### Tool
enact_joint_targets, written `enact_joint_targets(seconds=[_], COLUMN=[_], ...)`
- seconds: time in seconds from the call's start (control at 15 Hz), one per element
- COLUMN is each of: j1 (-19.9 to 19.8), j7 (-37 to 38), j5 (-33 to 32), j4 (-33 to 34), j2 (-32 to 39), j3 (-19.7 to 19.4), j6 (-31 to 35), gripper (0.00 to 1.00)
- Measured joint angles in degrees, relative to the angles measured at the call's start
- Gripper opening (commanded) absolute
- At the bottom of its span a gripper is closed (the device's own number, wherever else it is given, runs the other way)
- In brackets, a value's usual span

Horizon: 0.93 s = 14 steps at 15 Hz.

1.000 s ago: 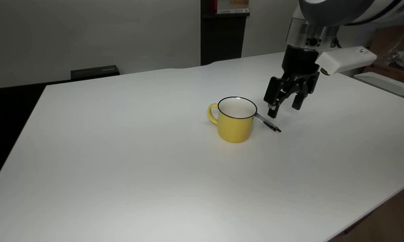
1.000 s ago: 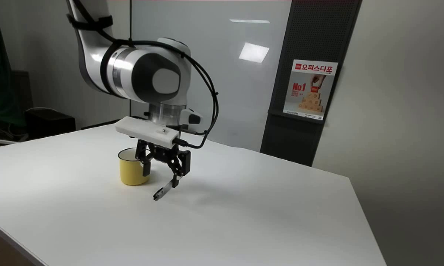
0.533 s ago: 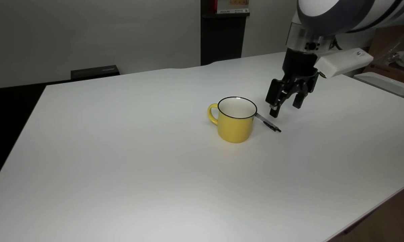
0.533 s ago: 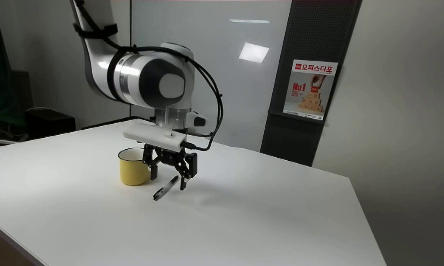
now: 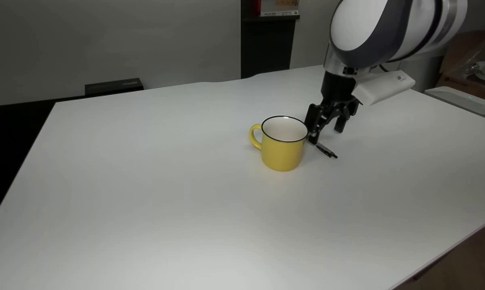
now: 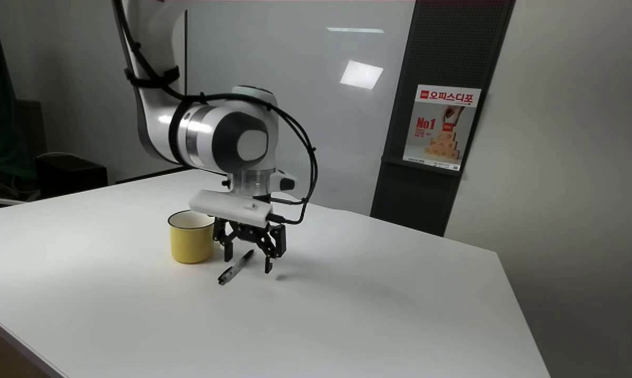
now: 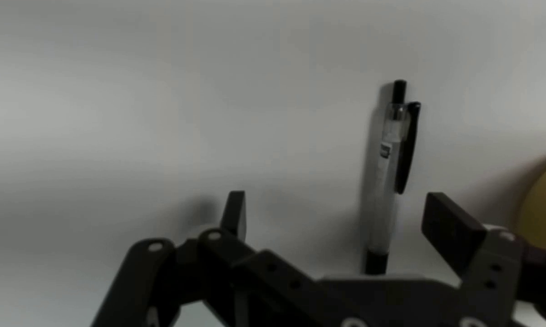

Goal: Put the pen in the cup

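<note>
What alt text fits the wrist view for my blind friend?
A slim pen, transparent with black trim, lies on a white tabletop, seen between the open jaws of a black gripper. Part of a yellow mug shows at far right.

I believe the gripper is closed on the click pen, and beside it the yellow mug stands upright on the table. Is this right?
Not quite: the gripper is open, not closed on the click pen. The wrist view shows its jaws apart, with space on each side of the pen. The rest holds: beside it, the yellow mug stands upright on the table.
</note>
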Motion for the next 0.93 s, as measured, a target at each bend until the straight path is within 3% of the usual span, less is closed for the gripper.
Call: enact_joint_targets(seconds=[0.73,0.93], j1=[1.52,1.36], j7=[0.0,0.0], j5=[0.03,0.08], j4=[3.71,3.71], j2=[2.2,2.36], j3=[0.57,0.63], j6=[1.22,1.23], gripper=[0.05,0.01])
